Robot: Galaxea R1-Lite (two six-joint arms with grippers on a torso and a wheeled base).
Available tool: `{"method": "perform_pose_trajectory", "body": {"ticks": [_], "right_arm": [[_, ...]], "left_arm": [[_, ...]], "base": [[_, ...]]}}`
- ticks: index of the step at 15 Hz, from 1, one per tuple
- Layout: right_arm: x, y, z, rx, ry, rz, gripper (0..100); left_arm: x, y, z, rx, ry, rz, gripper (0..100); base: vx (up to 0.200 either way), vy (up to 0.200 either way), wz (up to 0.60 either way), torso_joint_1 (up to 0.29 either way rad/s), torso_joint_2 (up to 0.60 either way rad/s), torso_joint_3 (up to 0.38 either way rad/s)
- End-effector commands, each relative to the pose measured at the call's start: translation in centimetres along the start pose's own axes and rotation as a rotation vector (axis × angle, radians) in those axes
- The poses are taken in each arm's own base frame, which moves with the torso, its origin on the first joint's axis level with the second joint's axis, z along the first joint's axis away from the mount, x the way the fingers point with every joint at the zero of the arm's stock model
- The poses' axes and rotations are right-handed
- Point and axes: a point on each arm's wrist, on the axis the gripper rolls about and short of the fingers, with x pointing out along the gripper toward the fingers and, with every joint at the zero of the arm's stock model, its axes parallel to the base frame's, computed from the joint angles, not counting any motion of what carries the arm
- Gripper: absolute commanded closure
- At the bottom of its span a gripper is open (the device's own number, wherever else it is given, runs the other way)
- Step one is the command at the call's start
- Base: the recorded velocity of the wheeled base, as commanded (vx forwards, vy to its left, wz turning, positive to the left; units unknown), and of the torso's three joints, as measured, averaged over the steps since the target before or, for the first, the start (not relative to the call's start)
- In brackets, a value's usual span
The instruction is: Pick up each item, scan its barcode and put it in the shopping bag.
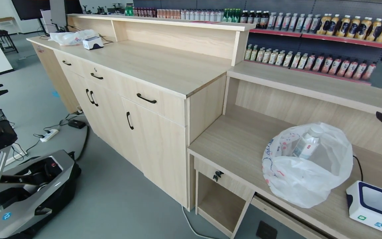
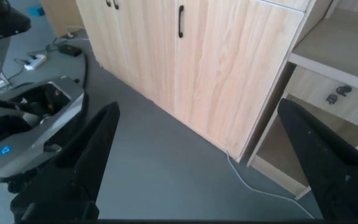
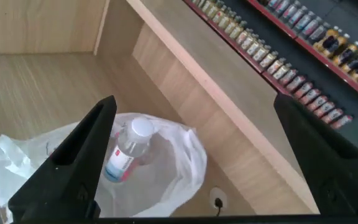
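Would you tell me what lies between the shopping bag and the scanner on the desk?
Head view: between the shopping bag and the scanner lies bare desk, with a thin black cable at the far side.

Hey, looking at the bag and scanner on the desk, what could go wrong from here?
1. The bag is soft and slumped, with a bottle leaning inside; the open right gripper above it could snag the plastic and drag it.
2. The scanner sits near the front edge of the desk, so an arm sweep might knock it off.
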Motion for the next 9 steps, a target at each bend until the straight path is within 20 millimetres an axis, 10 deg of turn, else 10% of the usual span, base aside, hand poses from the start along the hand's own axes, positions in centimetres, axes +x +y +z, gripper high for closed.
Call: {"method": "perform_pose_trajectory", "body": {"ticks": [1,5,9], "right_arm": [[-1.8,-1.2,4.6,-0.018,-0.027,-0.136,0],[-3.9,-1.0,5.5,0.193,0.220,-0.398,0],[-2.3,-3.1,0.3,0.317,0.425,-0.547,0]], "left_arm": [[0.0,0.0,0.0,-0.001,0.000,0.001,0],[0.0,0.0,0.0,-0.001,0.000,-0.001,0],[0.0,0.0,0.0,-0.001,0.000,0.001,0]], "base": [[0.000,0.000,-0.60,0.002,-0.01,0.012],[0.000,0.000,-0.60,-0.001,0.00,0.005],[0.000,0.000,-0.60,0.001,0.00,0.001]]}}
